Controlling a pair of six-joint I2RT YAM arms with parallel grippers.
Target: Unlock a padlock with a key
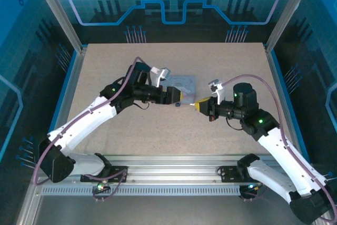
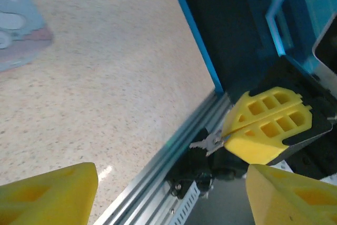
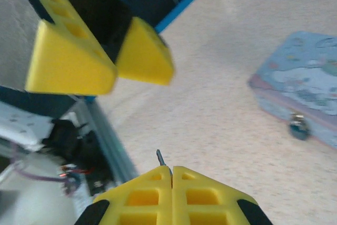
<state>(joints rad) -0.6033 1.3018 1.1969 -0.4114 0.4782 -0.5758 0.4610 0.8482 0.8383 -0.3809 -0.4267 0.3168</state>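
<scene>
The key (image 2: 207,142) is a tiny silvery piece. My right gripper (image 3: 171,168) is shut on it, and its thin tip (image 3: 160,157) pokes out past the closed yellow fingers (image 2: 266,125). My left gripper (image 2: 172,183) faces it a short way off, open, with nothing between its fingers (image 3: 68,51). The two grippers meet tip to tip above the middle of the table, left (image 1: 179,96) and right (image 1: 198,105). The small dark padlock (image 3: 299,126) hangs on the front of the pale blue tin (image 3: 310,85), off to the left of the key.
The blue cartoon-printed tin (image 1: 182,83) lies flat just behind the two grippers. Bare speckled tabletop (image 1: 158,130) surrounds it. A blue-edged metal rail (image 1: 174,162) runs along the near edge, where the arm bases are bolted.
</scene>
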